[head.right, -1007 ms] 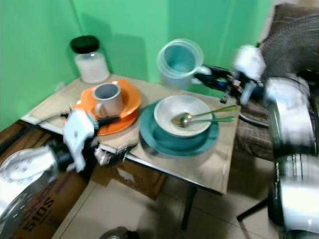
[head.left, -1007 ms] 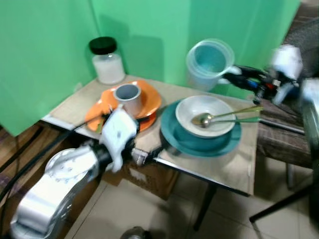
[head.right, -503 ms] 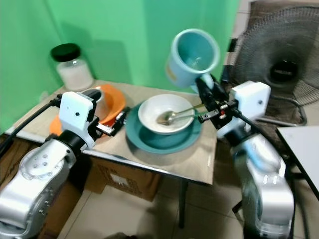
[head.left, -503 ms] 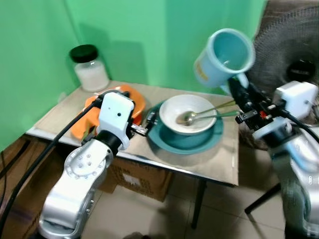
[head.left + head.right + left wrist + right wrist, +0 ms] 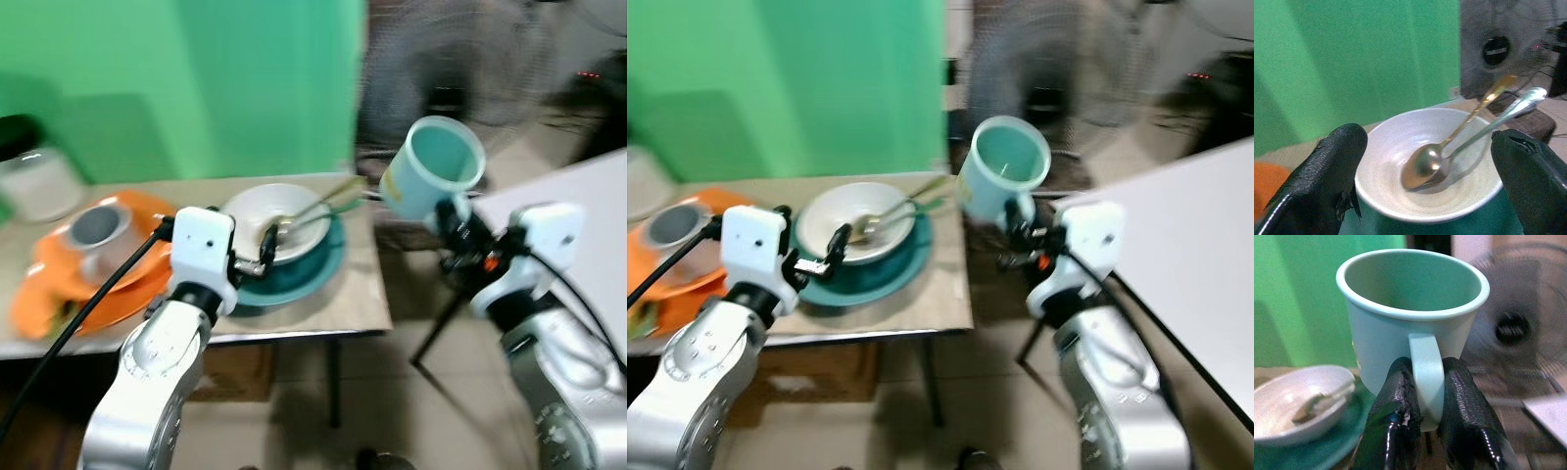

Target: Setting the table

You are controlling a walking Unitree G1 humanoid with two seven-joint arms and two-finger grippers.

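Right end effector: fingers pinched together on the handle of the pale blue mug. Mug held clear of the desk, past its edge at 3 o'clock from the bowl, about upright with its mouth up. Holding by the handle leaves the body free, so it could be set down upright.

Left end effector: fingers spread wide apart, clamped on nothing, held in front of the white bowl. Bowl sits on a teal plate. Two spoons lie in it, bowls down, handles leaning out over the rim toward 2 o'clock; one gold, one silver.

At 9 o'clock from the teal plate: orange plate carrying a grey cup. A jar beyond it at 11 o'clock. Head views are blurred.

White surface at 3 o'clock, well apart from the desk; judged the likely destination for the mug. Fan behind.
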